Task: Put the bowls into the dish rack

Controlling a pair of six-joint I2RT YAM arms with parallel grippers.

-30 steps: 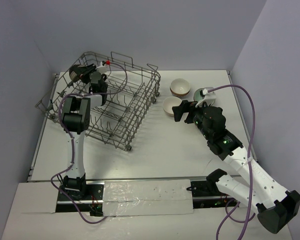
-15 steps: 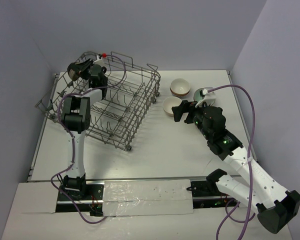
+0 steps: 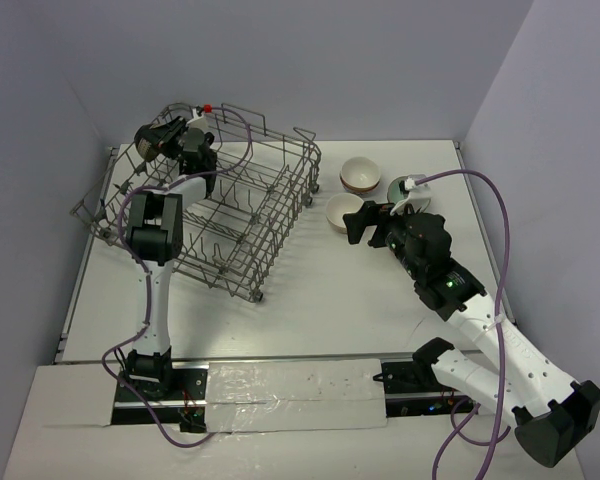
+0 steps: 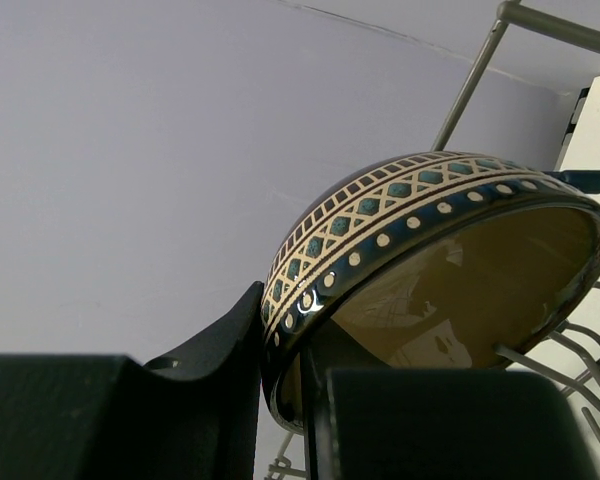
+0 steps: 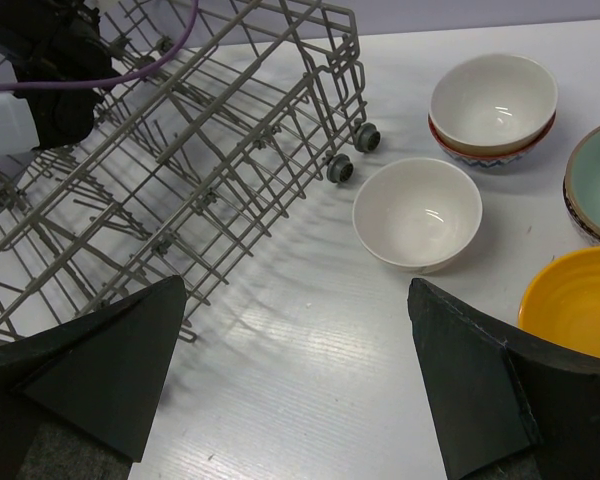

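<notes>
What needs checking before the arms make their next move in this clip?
1. Left gripper clamped on the rim of the patterned bowl: ok.
2. Patterned bowl carried at the far left corner of the dish rack: ok.
3. Free slot in the rack right beneath that bowl: cannot tell.
4. Right gripper wide open and holding nothing: ok.
5. White bowl upright, mouth up, ahead of the right gripper: ok.
</notes>
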